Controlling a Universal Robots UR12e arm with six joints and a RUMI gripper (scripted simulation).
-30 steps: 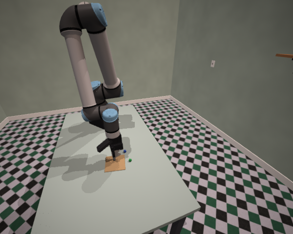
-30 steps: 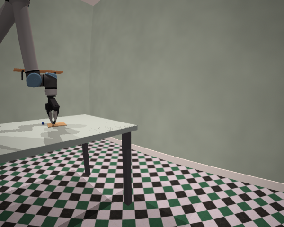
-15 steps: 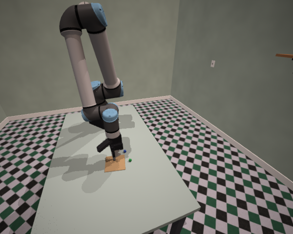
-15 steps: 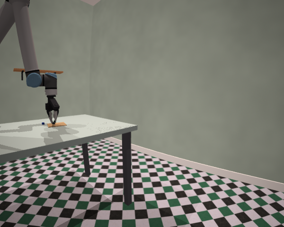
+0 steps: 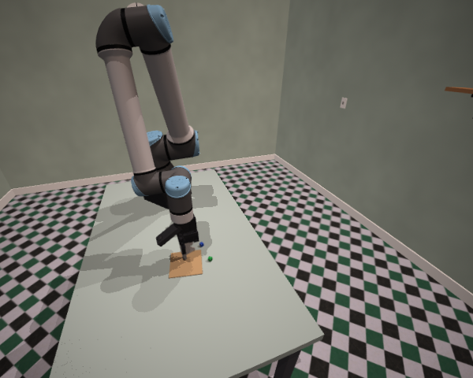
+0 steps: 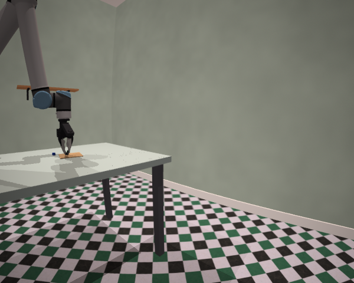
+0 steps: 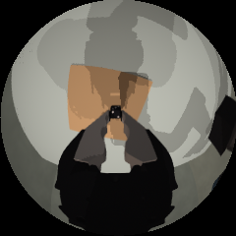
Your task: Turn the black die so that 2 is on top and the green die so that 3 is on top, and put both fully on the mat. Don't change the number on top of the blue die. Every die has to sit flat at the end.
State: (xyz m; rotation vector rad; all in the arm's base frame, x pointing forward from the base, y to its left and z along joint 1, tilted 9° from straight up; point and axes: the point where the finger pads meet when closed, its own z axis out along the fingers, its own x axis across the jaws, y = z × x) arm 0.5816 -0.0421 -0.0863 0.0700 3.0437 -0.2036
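My gripper (image 5: 184,257) points straight down over the orange mat (image 5: 185,263), near its far edge, and is shut on the black die (image 7: 116,112). In the wrist view the die sits between the fingertips with the mat (image 7: 105,100) right below it. From the side the fingertips (image 6: 66,152) are almost at the mat (image 6: 70,155); I cannot tell whether the die touches it. The green die (image 5: 210,258) lies on the table just right of the mat. The blue die (image 5: 201,244) lies on the table beyond the mat's far right corner and also shows in the exterior view (image 6: 53,154).
The grey table (image 5: 180,284) stands on a checkered floor. Its right edge runs a short way beyond the green die. A wooden wall shelf (image 5: 467,90) hangs far off to the right.
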